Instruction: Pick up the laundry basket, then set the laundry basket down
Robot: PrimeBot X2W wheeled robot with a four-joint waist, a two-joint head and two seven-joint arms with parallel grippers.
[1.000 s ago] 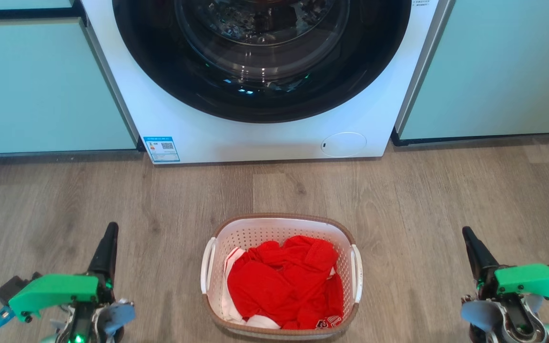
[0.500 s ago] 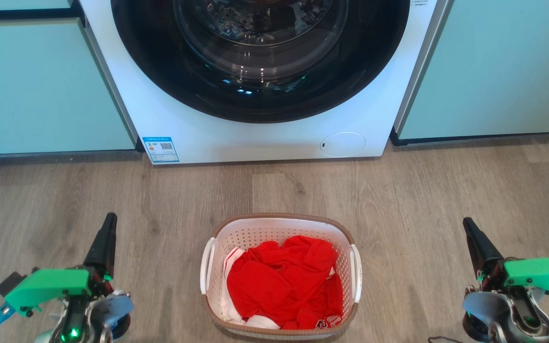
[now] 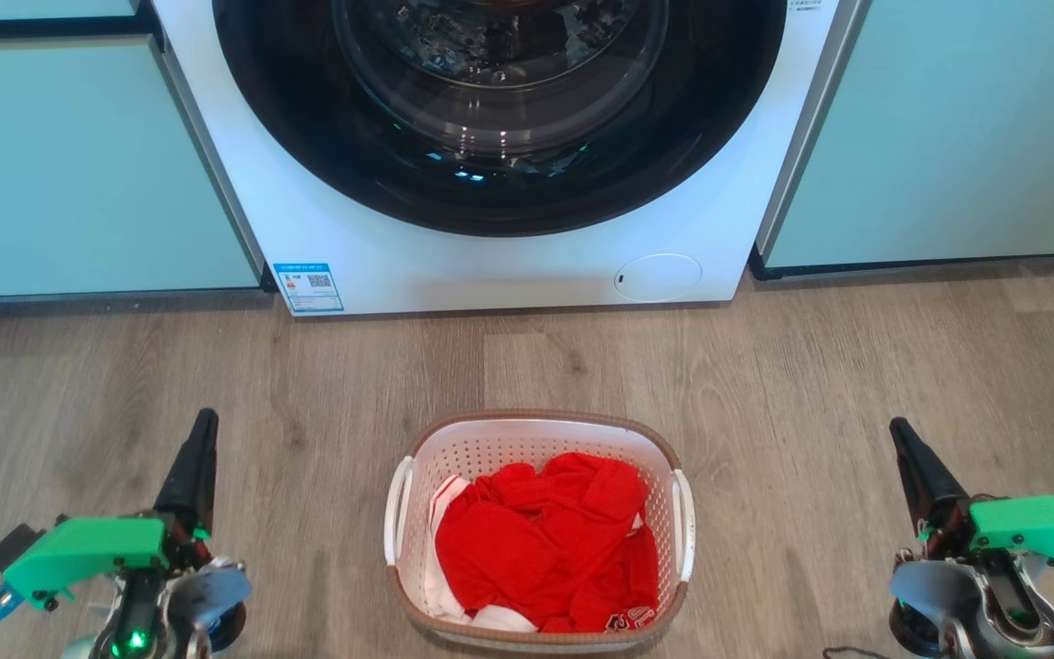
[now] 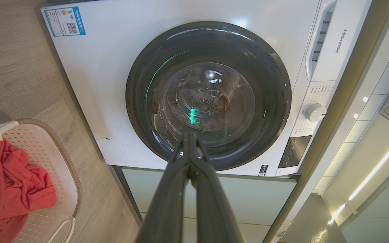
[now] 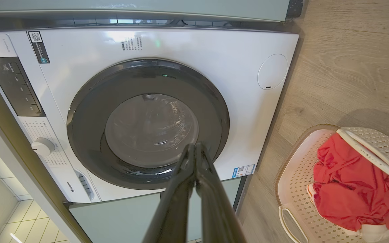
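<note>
The laundry basket (image 3: pixel 541 432), white and perforated with a brown woven rim and two white side handles, stands on the wood floor in front of the washing machine, full of red clothes (image 3: pixel 545 540). It also sits at the lower left edge (image 4: pixel 64 158) of the left wrist view and the lower right (image 5: pixel 292 189) of the right wrist view. My left gripper (image 3: pixel 202 426) is shut and empty, well to the basket's left. Well to its right my right gripper (image 3: pixel 899 430) is shut and empty too. In the wrist views the left fingertips (image 4: pixel 190 135) and the right fingertips (image 5: pixel 195 145) meet.
A white front-loading washing machine (image 3: pixel 490 265) with a dark round door stands just behind the basket. Pale green cabinets (image 3: pixel 79 165) flank it on both sides. Wood floor (image 3: pixel 307 384) spreads around the basket.
Both grippers have risen slightly in the head view, the left one also drifting a little left. The basket has stayed in place.
</note>
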